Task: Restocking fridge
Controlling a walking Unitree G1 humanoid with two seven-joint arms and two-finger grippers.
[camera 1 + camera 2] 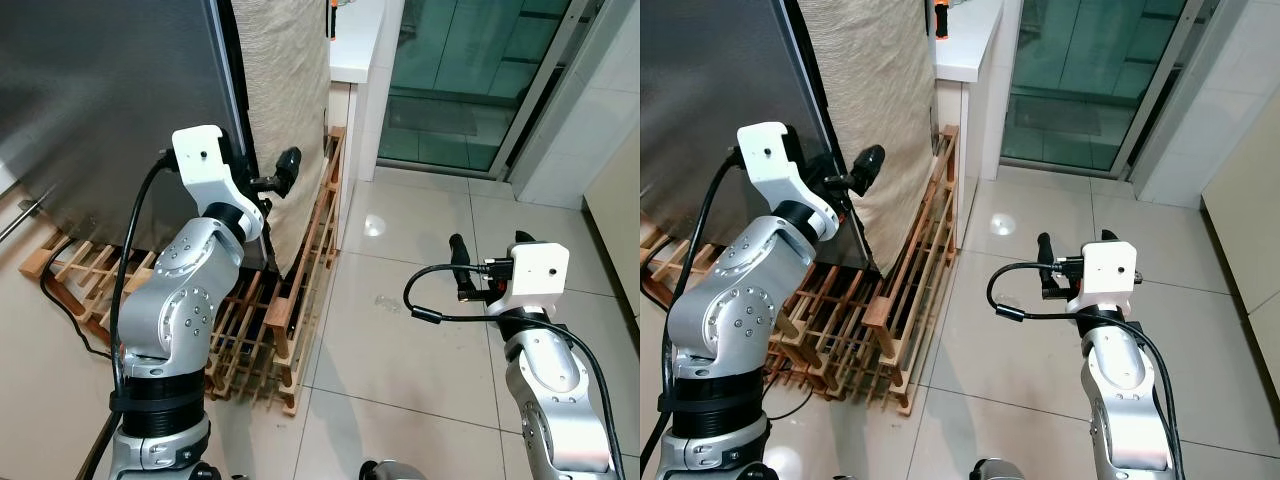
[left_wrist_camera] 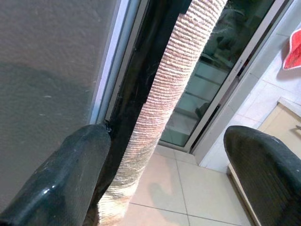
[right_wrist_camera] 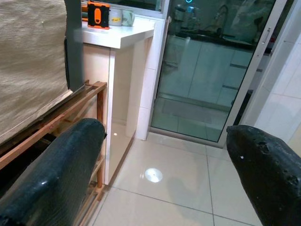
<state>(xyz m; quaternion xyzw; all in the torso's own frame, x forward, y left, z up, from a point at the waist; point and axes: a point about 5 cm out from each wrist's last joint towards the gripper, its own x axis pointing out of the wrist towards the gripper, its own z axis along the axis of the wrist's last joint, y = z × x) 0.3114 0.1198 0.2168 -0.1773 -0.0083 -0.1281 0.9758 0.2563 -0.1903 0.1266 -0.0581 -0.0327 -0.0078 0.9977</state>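
Note:
The fridge's grey door (image 1: pixel 100 90) fills the upper left, with a black edge strip (image 2: pixel 141 84) down its right side. A beige woven cover (image 1: pixel 285 90) hangs over the fridge's side just beyond. My left gripper (image 1: pixel 272 180) is raised at that door edge and open. In the left wrist view one finger (image 2: pixel 56 179) lies against the grey door face, and the black strip and the cover run between the two fingers. My right gripper (image 1: pixel 488 252) hovers open over the tiled floor to the right, with nothing between its fingers (image 3: pixel 51 174).
A low wooden slatted rack (image 1: pixel 300 290) stands under and beside the fridge. A black cable (image 1: pixel 60 300) trails over it. A white counter (image 1: pixel 355 40) with an orange object (image 3: pixel 98 14) stands behind, and a glass sliding door (image 1: pixel 470 80) beyond. Tiled floor (image 1: pixel 400 350) stretches right.

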